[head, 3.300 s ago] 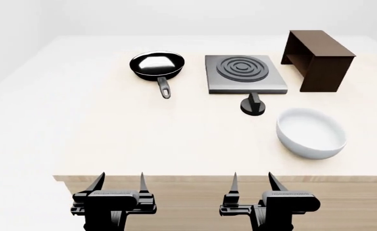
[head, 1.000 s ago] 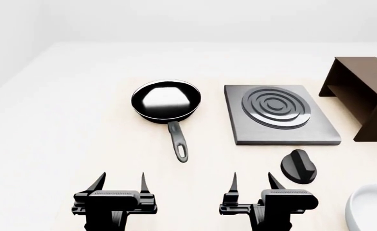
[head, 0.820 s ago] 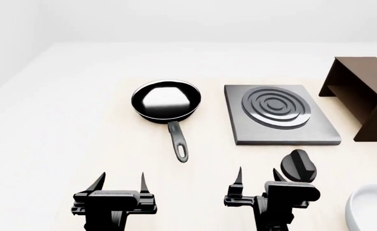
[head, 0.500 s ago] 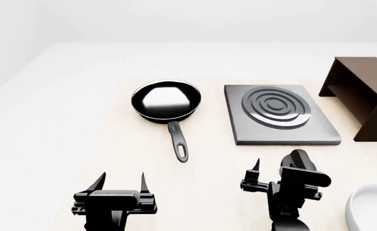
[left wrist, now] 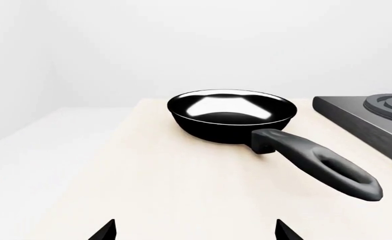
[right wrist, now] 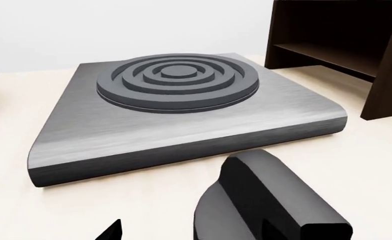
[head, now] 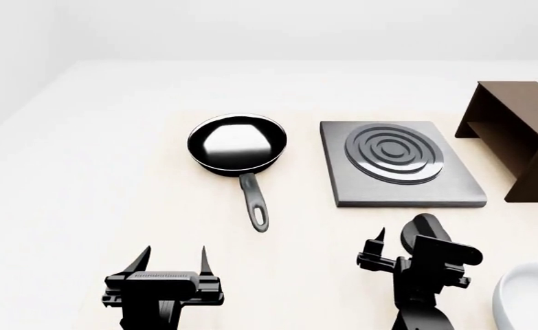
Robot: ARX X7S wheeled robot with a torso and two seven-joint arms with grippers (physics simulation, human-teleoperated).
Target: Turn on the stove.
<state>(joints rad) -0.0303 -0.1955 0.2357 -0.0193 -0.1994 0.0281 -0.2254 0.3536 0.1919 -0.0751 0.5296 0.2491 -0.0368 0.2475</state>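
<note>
My right gripper (head: 392,251) sits low right of centre in the head view, tilted, fingers spread, just before the black knob (head: 422,232); whether it touches, I cannot quite tell. The stove (head: 400,172) lies just above, right of centre. My left gripper (head: 172,258) waits lower left, fingers apart, holding nothing.
</note>
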